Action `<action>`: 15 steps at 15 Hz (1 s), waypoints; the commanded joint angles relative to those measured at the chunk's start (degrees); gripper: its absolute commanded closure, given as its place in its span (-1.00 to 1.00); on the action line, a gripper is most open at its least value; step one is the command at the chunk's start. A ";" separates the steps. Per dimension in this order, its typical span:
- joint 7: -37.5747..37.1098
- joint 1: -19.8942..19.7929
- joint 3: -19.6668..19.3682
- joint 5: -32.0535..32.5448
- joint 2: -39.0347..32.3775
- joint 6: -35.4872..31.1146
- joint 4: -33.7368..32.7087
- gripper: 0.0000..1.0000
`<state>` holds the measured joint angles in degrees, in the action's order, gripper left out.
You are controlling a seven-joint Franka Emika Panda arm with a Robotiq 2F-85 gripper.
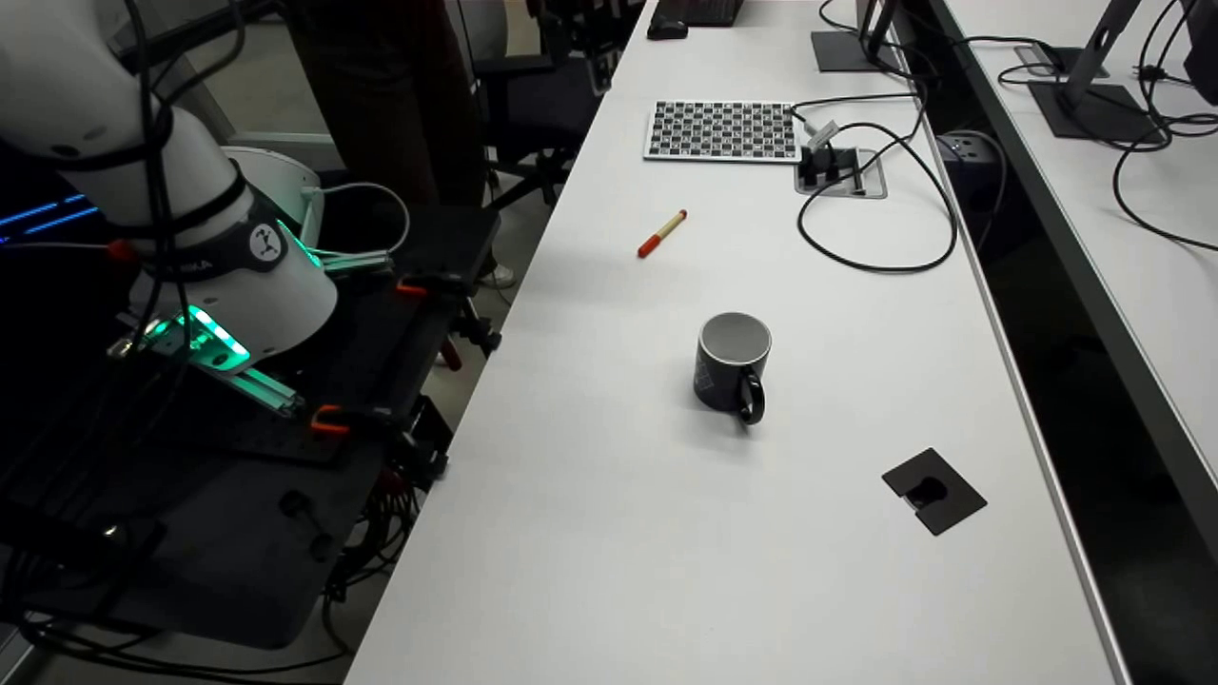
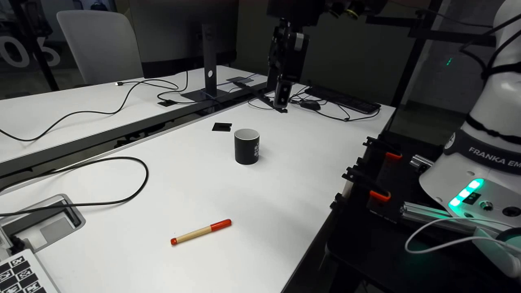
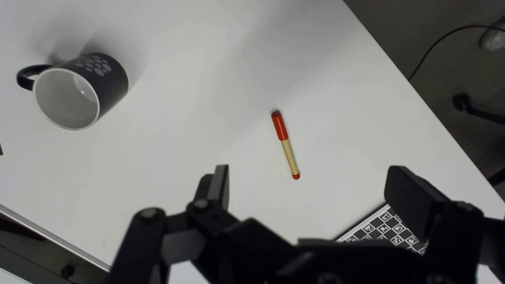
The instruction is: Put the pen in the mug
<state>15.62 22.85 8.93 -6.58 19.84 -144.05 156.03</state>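
The pen lies flat on the white table in both exterior views (image 1: 661, 234) (image 2: 202, 231). It has a red cap, a tan body and a small red end. It also shows in the wrist view (image 3: 287, 150), beyond the gap between the fingers. The dark mug stands upright on the table in both exterior views (image 1: 716, 382) (image 2: 246, 151), and its light inside is visible. In the wrist view the mug (image 3: 112, 81) is at the upper left, handle pointing left. My gripper (image 3: 307, 171) is open and empty above the table. It also shows in an exterior view (image 2: 283, 95).
A checkered board (image 1: 723, 130) lies beyond the pen, and shows at the lower right in the wrist view (image 3: 388, 230). A black cable (image 1: 880, 269) loops beside a table socket (image 1: 871, 181). A flat black square plate (image 1: 937, 509) lies near the mug. Monitors stand on the tables.
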 commanded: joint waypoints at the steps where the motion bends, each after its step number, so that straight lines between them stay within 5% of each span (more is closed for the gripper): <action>1: 8.27 3.29 -1.00 -3.93 -3.65 -2.81 -1.74 -1.00; 7: 24.50 7.25 -1.94 -11.50 -10.52 -2.46 -6.53 -1.00; 10: 36.47 11.49 -5.85 -18.76 -14.83 0.36 -11.04 -1.00; 15: 34.61 0.62 0.52 -9.21 -24.12 9.52 -19.57 -1.00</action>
<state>51.17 28.40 6.97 -21.48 2.57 -139.91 143.15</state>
